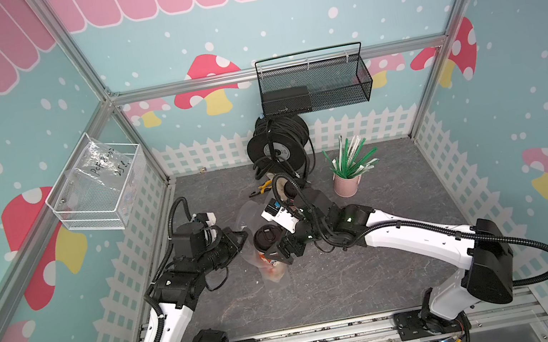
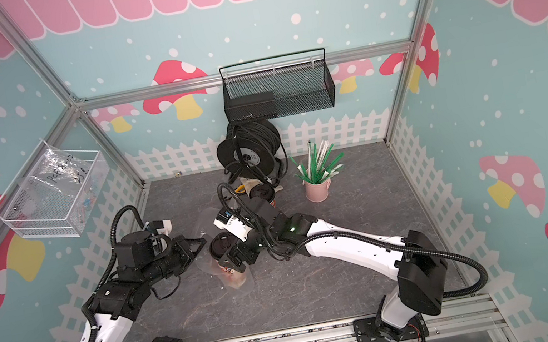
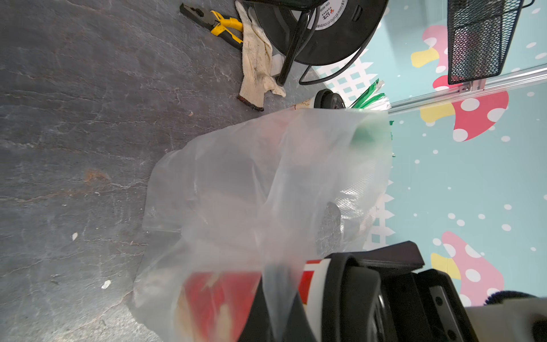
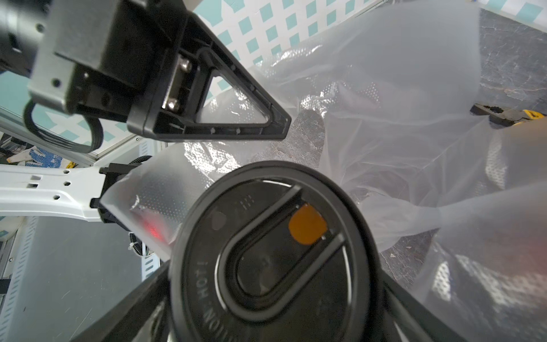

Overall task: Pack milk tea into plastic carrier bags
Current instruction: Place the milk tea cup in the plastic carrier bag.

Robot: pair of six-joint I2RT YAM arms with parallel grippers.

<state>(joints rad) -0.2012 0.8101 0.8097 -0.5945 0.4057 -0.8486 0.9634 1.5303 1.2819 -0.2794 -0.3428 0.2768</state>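
Note:
A milk tea cup (image 1: 265, 238) with a black lid stands upright inside the clear plastic carrier bag (image 1: 249, 216); its red-orange body (image 3: 219, 299) shows through the film. My right gripper (image 1: 280, 253) is open, with a finger on each side of the cup just below the lid (image 4: 275, 251). My left gripper (image 1: 242, 235) is shut on the bag's rim and holds it up beside the cup; its triangular finger (image 4: 236, 124) shows in the right wrist view. A second milk tea cup (image 2: 263, 193) stands behind my right arm, near the cable reel.
A black cable reel (image 1: 277, 145), yellow-handled pliers (image 3: 220, 25) and a cloth glove (image 3: 257, 65) lie at the back. A pink cup of straws (image 1: 346, 182) stands to the right. A black mesh basket (image 1: 316, 97) and a white wire basket (image 1: 98, 209) hang on the walls.

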